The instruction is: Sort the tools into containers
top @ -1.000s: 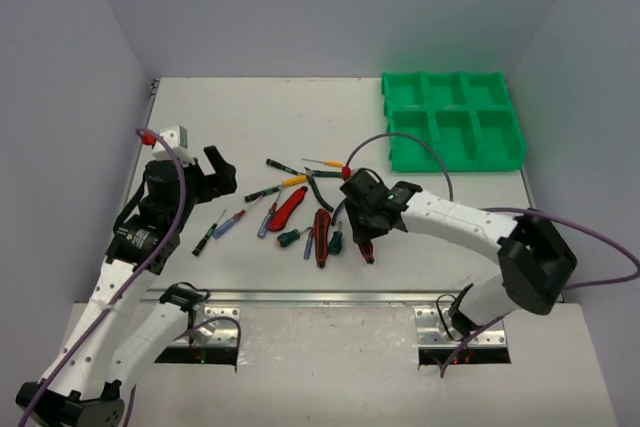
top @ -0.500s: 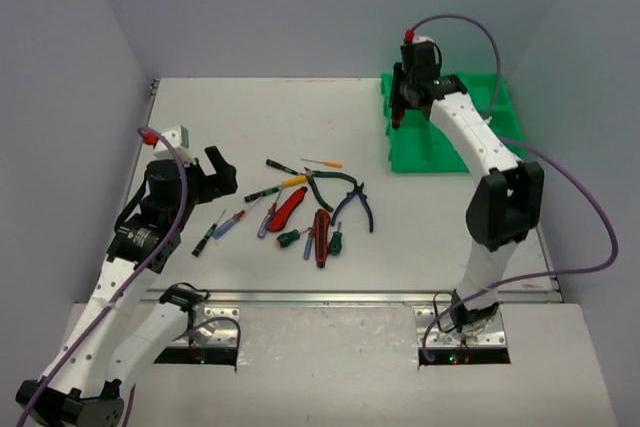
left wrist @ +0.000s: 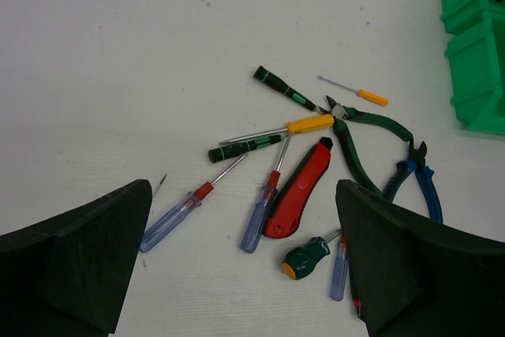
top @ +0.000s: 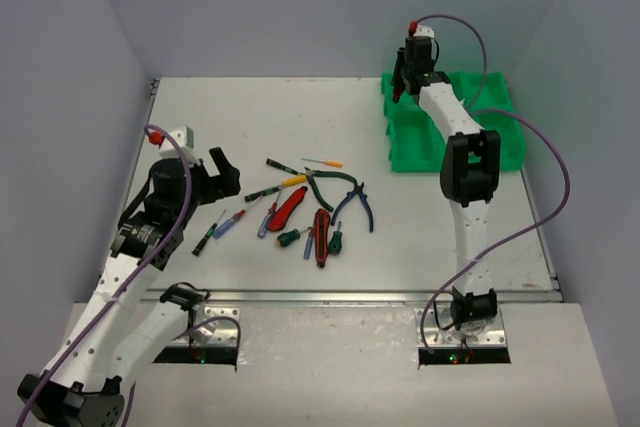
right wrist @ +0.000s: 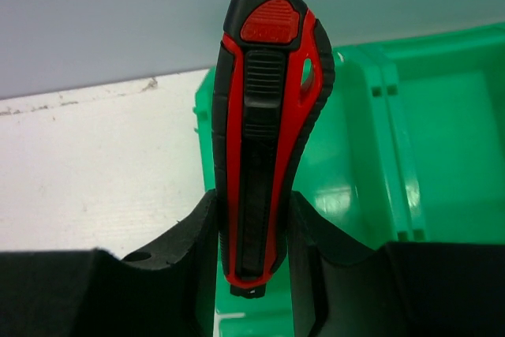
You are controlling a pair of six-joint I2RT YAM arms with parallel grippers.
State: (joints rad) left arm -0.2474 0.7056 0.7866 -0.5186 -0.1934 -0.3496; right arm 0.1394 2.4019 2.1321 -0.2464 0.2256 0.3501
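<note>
Red-black utility knife: judged light, rigid, ribbed grip; right hand pinches flanks near one end, at green tray, 1 o'clock; left hand wide, empty.

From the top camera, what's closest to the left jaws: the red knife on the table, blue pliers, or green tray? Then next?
1. red knife, mid-table, nearest.
2. blue pliers, right of the knife.
3. green tray, far right corner.
</note>
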